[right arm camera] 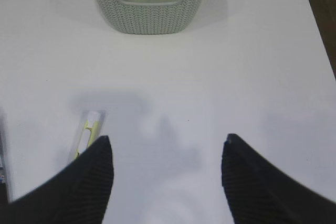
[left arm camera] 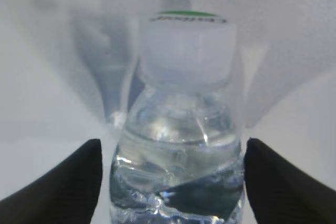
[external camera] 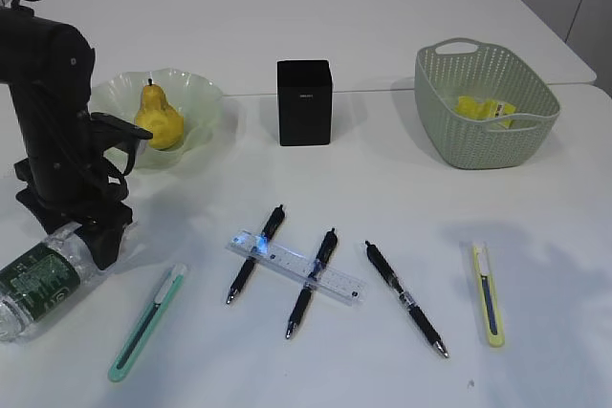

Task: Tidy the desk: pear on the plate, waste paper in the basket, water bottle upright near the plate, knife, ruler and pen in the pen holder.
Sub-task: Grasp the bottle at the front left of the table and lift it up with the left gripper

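The water bottle (external camera: 38, 277) lies on its side at the left front, its white cap under my left gripper (external camera: 100, 236). In the left wrist view the open jaws (left arm camera: 173, 156) straddle the bottle's shoulder (left arm camera: 178, 124), small gaps either side. The pear (external camera: 160, 119) sits in the plate (external camera: 206, 95). Waste paper (external camera: 485, 109) lies in the basket (external camera: 483, 136). The ruler (external camera: 330, 277) lies across two of three black pens (external camera: 313, 282). The pen holder (external camera: 304, 102) stands at the back middle. A green knife (external camera: 145, 324) and a yellow knife (external camera: 488, 295) lie in front. My right gripper (right arm camera: 168, 153) is open and empty.
In the right wrist view the basket (right arm camera: 148, 11) is straight ahead and the yellow knife (right arm camera: 89, 129) lies beside the left finger. The third pen (external camera: 404, 298) lies between the ruler and the yellow knife. The table's right edge (right arm camera: 320, 40) runs close by.
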Available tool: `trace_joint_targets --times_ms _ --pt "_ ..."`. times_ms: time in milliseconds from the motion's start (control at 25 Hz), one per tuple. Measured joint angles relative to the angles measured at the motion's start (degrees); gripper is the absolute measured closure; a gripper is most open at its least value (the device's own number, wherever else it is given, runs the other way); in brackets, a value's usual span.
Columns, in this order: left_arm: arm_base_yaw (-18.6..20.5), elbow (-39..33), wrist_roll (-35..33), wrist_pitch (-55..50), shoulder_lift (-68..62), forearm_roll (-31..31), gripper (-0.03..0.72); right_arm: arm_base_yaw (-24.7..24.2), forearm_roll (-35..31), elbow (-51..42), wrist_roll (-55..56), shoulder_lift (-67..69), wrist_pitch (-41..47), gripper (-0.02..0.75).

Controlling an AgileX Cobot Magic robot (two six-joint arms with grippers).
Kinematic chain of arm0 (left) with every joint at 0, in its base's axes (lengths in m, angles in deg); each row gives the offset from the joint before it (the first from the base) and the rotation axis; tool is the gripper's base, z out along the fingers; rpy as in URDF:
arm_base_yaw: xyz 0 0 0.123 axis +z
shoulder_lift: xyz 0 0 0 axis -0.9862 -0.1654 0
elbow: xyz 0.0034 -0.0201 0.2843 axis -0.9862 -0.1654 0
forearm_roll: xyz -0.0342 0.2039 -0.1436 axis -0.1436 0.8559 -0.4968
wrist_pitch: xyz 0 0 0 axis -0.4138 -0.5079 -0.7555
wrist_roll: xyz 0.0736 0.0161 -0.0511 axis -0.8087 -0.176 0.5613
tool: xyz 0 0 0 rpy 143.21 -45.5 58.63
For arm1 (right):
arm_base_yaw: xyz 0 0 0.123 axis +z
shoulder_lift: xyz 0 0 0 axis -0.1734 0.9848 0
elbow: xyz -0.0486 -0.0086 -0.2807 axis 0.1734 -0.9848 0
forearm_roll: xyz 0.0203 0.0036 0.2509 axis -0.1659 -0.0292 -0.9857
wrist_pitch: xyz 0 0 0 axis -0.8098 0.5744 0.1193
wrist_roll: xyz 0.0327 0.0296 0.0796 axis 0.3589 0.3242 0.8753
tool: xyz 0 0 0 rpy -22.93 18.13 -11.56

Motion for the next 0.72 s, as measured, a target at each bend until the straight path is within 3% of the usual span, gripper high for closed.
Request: trace_joint_targets --times_ms 440,720 --pt "0.0 0.1 0.0 0.0 -2.6 0.0 0.12 0.0 0.0 0.0 0.0 0.0 0.0 0.227" --pt "0.0 0.3 0.0 -1.2 -2.8 0.0 0.315 0.0 0.0 0.0 0.0 0.0 0.0 0.227"
